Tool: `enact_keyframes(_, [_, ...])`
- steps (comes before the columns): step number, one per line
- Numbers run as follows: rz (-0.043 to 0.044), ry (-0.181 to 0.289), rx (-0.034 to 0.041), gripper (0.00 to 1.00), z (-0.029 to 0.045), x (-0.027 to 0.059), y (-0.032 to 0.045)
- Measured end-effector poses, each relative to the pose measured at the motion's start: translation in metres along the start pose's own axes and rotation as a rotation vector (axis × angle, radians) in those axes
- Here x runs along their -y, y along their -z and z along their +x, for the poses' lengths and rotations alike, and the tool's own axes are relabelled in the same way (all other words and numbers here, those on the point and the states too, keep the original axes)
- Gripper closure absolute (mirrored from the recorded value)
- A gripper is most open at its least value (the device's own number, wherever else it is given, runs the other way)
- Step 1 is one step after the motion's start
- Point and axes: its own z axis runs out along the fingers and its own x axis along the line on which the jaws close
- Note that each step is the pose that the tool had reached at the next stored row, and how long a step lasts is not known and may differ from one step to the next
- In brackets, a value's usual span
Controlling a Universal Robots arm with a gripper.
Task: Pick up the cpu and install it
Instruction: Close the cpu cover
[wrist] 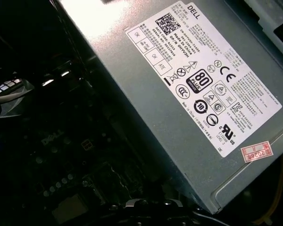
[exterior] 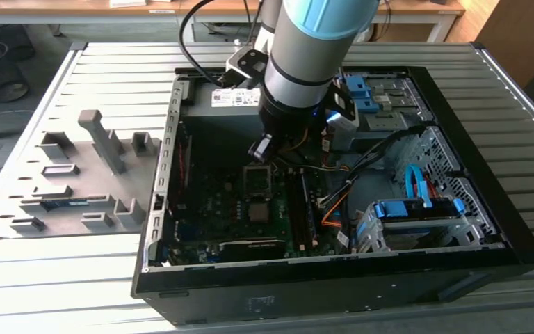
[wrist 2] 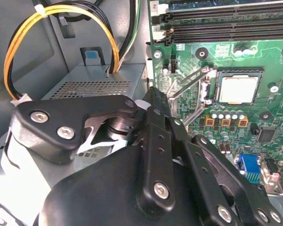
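The cpu (wrist 2: 238, 89) is a pale silvery square lying flat in its socket on the green motherboard (wrist 2: 273, 155). The socket's metal retention frame (wrist 2: 188, 89) stands swung open beside it, on the power supply side. In the exterior view the cpu (exterior: 259, 211) lies in the middle of the board, with the open frame (exterior: 258, 179) just behind it. My gripper (wrist 2: 153, 94) hangs above the board near that open frame, apart from the cpu, and nothing shows in it. In the exterior view my gripper (exterior: 261, 149) is inside the case, below the arm's wrist.
A grey power supply (wrist: 198, 94) with yellow and black cables (wrist 2: 61, 23) sits close behind the gripper. Memory slots (wrist 2: 226, 28) run alongside the socket. A drive cage with blue cables (exterior: 416, 209) fills the exterior view's right. A grey fixture tray (exterior: 81, 174) lies outside the case, at the left.
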Motion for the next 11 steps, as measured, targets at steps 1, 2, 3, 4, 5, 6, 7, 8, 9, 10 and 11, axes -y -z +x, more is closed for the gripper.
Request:
enact_keyframes(1, [0.0000,0.000,0.0001,0.90,0.0004,0.0003,0.0000])
enact_keyframes(2, [-0.0001,0.000,0.0002,0.90,0.0008,0.0006,0.0001])
enact_keyframes(3, [0.0000,0.000,0.0001,0.90,0.0012,0.0008,0.0002])
enact_keyframes(4, [0.0000,0.001,-0.0001,0.90,0.0013,0.0008,0.0003])
enact_keyframes(5, [-0.0001,0.001,-0.0001,0.90,0.0014,0.0008,0.0006])
enact_keyframes(6, [-0.0001,0.001,-0.0001,0.90,0.0014,0.0008,0.0010])
enact_keyframes(7, [-0.0002,0.002,-0.0002,0.90,0.0013,0.0007,0.0016])
enact_keyframes(8, [-0.0003,0.002,-0.0002,0.90,0.0013,0.0006,0.0021])
enact_keyframes(9, [-0.0003,0.002,-0.0003,0.90,0.0013,0.0005,0.0026])
enact_keyframes(10, [-0.0005,0.003,-0.0001,0.90,0.0013,0.0004,0.0029])
enact_keyframes(11, [-0.0006,0.003,0.0000,0.90,0.0013,0.0005,0.0030])
